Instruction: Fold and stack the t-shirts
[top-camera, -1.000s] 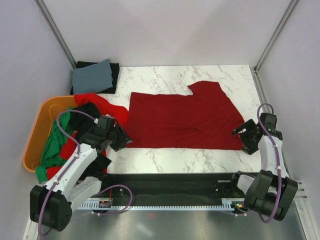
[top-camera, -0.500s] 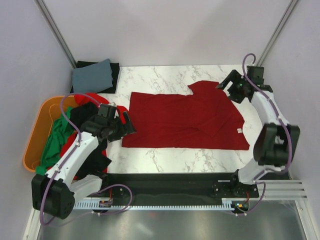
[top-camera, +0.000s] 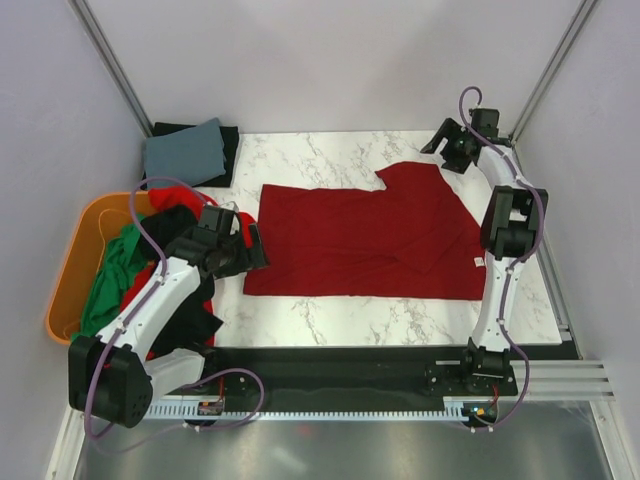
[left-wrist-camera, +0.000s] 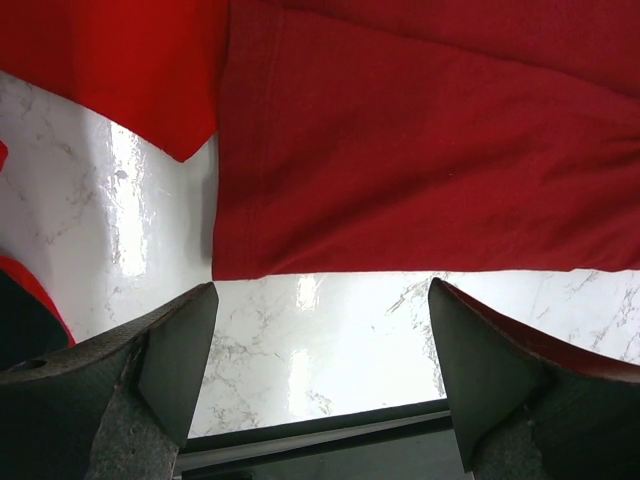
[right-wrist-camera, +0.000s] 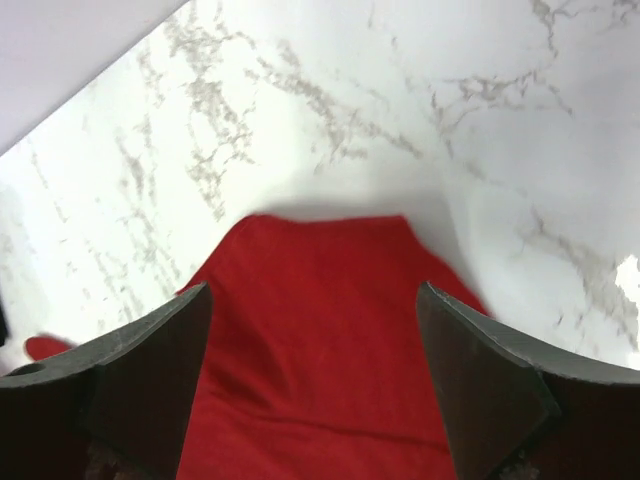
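Both spread wide and empty, left gripper (left-wrist-camera: 322, 290) and right gripper (right-wrist-camera: 312, 292) flank the dark red t-shirt (top-camera: 370, 240); mistimed pinches could bunch it.

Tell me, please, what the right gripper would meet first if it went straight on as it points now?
Most likely the shirt sleeve, centred ahead of the open right gripper; depth is unclear, but nothing shows in between.

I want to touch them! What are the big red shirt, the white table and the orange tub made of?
The dark red t-shirt looks like soft matte cloth: creases and a stitched hem. The table top looks like glossy marble or an imitation: grey veins, bright glare. The orange tub seems smooth plastic: even colour, rounded rim.
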